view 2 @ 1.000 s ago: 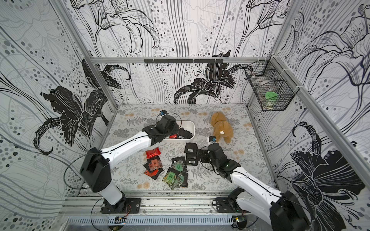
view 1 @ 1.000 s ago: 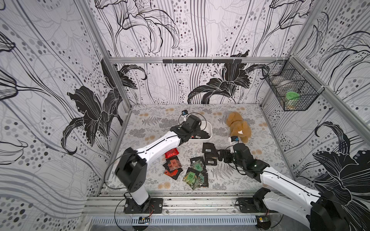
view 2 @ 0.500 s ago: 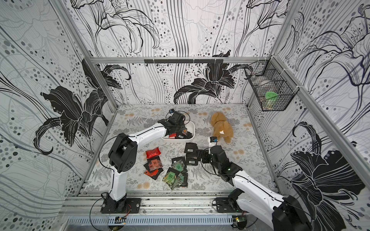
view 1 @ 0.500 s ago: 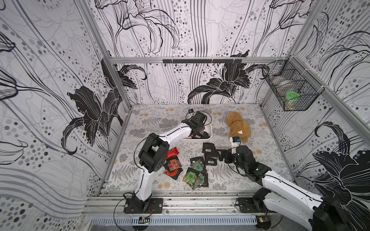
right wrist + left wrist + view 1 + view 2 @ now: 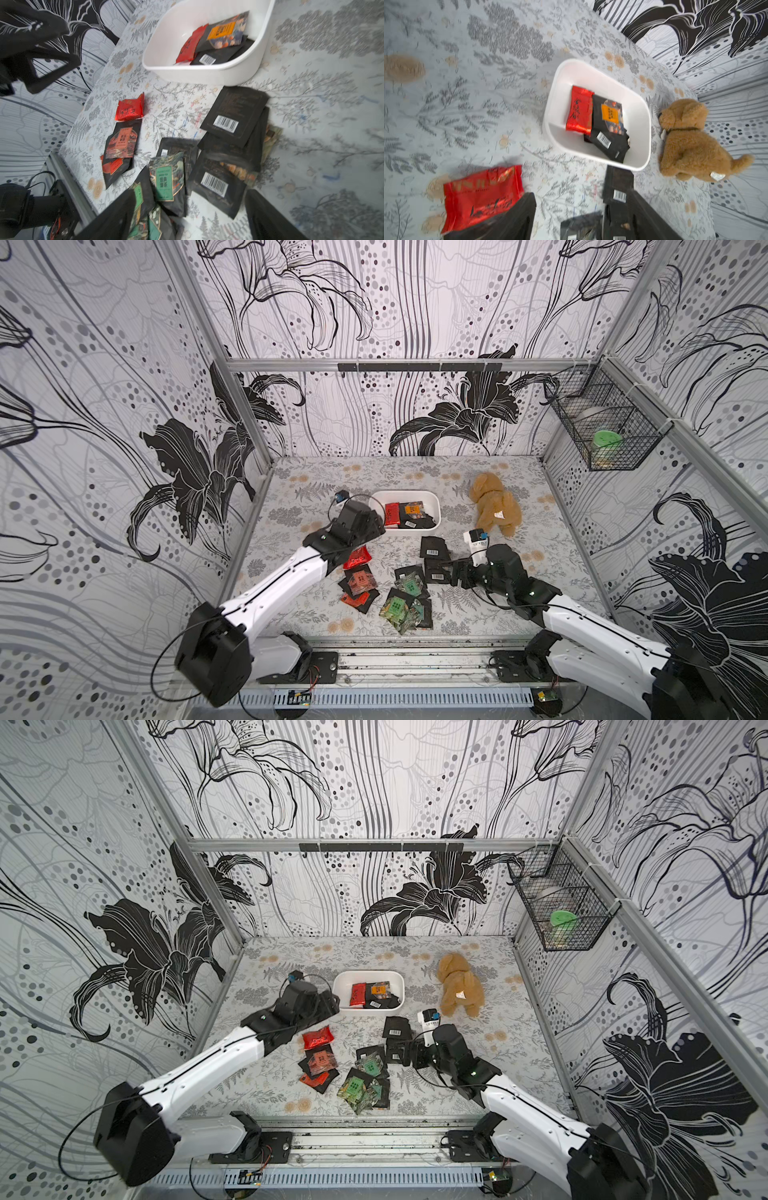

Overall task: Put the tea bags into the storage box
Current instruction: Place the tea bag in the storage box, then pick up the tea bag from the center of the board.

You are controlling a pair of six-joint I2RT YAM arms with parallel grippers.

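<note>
Floral tabletop (image 5: 374, 477): nearest me, loose tea bags (image 5: 395, 605) lie scattered. My right gripper (image 5: 457, 574), spread wide and empty, hovers at their right edge, over a black barcode sachet (image 5: 216, 182). Beyond, my left gripper (image 5: 376, 527), open and empty, hangs beside the part-filled white storage box (image 5: 409, 532).

Left arm (image 5: 282, 585): stretched forward and inward from the near side, white forearm rising at a diagonal, wrist turned inward. The left gripper (image 5: 375, 524) sits at the far end of this reach. In the left wrist view its black fingers (image 5: 512, 216) stand wide apart.

Right arm (image 5: 582, 622): reaches forward and inward from the near side, forearm low, wrist roughly level. The right gripper (image 5: 454, 573) points across toward the left arm's side. Its jaws are parted, with both fingers (image 5: 116, 216) well separated in the right wrist view. The two grippers are well apart.
</note>
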